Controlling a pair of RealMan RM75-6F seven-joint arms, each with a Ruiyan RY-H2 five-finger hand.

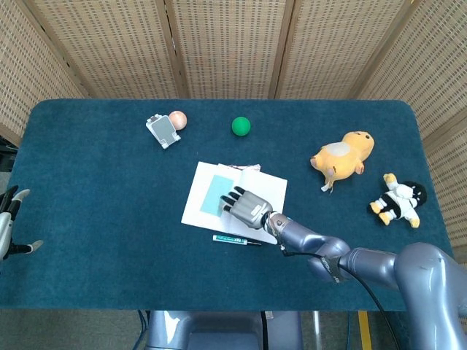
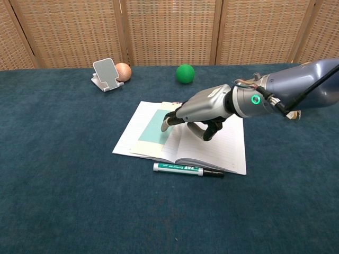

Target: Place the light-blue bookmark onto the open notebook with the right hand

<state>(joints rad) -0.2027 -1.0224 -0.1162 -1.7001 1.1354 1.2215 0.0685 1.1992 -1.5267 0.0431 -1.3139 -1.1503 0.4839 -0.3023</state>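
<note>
A: Bookmark (image 1: 214,195) first, seen from the head view: the light-blue strip lies flat on the left page of the open notebook (image 1: 270,188). The right hand (image 1: 246,204) sits over the middle fold, fingers half closed, holding nothing. The left hand (image 1: 9,232) is at the far left edge, off the counter (image 1: 87,219), fingers apart and empty as far as I can tell.

B: Any boxes or bowls with things inside?

A: None shows. Loose things only: a marker (image 1: 236,239) just below the notebook, a green ball (image 1: 241,126), a phone stand (image 1: 162,131) with a peach ball (image 1: 178,119) touching it, and two plush toys (image 1: 343,157) to the right.

B: And from the chest view?

A: The right hand (image 2: 195,112) is low above the pages, fingertips (image 2: 167,124) close to the edge of the bookmark (image 2: 152,130); I cannot tell whether they touch it. The notebook (image 2: 222,144) lies open and flat.

B: Risk?

A: I judge a dragging fingertip could slide the bookmark off the page, or nudge the notebook into the marker (image 2: 187,170).
</note>
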